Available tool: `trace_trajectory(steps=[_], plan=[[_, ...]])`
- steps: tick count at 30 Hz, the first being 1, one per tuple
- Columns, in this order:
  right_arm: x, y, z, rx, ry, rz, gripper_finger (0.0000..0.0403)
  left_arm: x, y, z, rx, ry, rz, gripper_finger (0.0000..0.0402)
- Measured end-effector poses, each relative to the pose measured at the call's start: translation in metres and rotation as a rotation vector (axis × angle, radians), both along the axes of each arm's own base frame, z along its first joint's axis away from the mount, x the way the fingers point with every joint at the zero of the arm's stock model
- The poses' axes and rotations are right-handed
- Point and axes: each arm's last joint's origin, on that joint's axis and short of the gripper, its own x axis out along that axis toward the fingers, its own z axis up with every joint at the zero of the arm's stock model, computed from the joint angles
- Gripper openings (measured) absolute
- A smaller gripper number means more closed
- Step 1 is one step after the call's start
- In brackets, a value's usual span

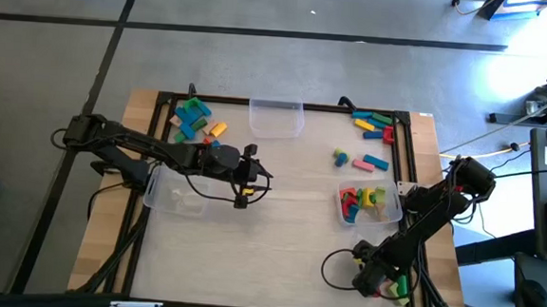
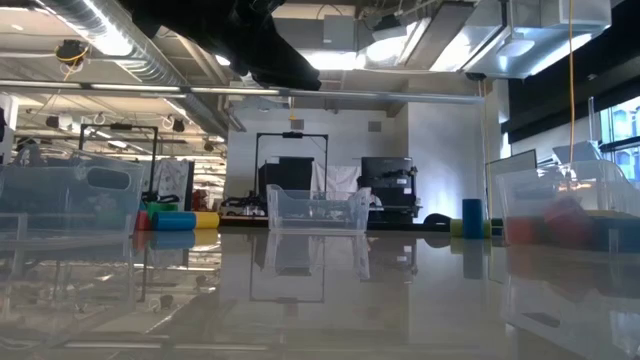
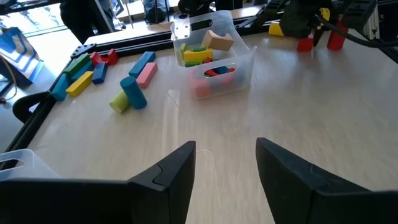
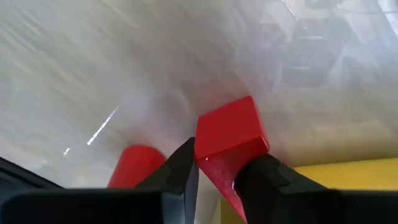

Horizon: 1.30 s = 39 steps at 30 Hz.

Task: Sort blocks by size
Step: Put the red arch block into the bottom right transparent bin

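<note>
My right gripper [image 4: 221, 158] is at the table's near right corner [image 1: 391, 286], pointing steeply down, its fingers closed against a red block [image 4: 230, 134]. Beside that block are a second red piece [image 4: 134, 165] and a yellow block [image 4: 336, 180]. My left gripper [image 3: 225, 146] hovers open over the table's middle [image 1: 256, 176] with nothing between its fingers. A clear bin [image 1: 368, 202] right of centre holds several blocks. Loose blocks lie at the far left [image 1: 195, 120], at the far right [image 1: 375, 126] and near the bin [image 1: 359, 161]. My right gripper pinches the red block between its two fingers, one on each of two opposite sides [image 4: 214, 169]. The fingers come from above, slanting steeply down. The block seems to sit on the table; I cannot tell whether it is lifted.
An empty clear bin [image 1: 276, 117] stands at the far middle, and another clear bin [image 1: 181, 191] lies under the left arm. A black frame [image 1: 411, 152] runs round the table. The middle of the table [image 1: 287, 240] is bare.
</note>
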Motion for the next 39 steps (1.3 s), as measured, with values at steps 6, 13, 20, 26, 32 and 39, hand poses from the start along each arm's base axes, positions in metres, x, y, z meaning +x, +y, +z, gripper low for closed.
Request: trace_trajectory(steps=[6, 13, 20, 26, 32, 39], plan=[[0.002, 0.002, 0.012, 0.013, -0.006, 0.031, 0.0081, 0.000, 0.000, 0.000, -0.001, 0.000, 0.000, 0.0164], [0.002, -0.003, 0.040, -0.039, -0.111, 0.044, 0.0057, 0.000, 0.000, 0.000, -0.001, 0.000, 0.000, 0.0164], [-0.007, -0.018, 0.064, -0.101, -0.190, 0.032, 0.0056, 0.000, 0.000, 0.000, -0.001, 0.000, 0.001, 0.0164], [-0.018, -0.035, 0.078, -0.194, -0.234, 0.049, 0.0057, 0.000, 0.000, 0.000, -0.001, 0.000, 0.001, 0.0164], [-0.023, -0.056, 0.095, -0.284, -0.336, 0.009, 0.0057, 0.000, 0.000, 0.000, -0.001, 0.000, 0.001, 0.0164], [-0.015, -0.084, 0.106, -0.434, -0.469, 0.002, 0.0057, 0.000, 0.000, 0.000, -0.001, 0.000, 0.001, 0.0164]])
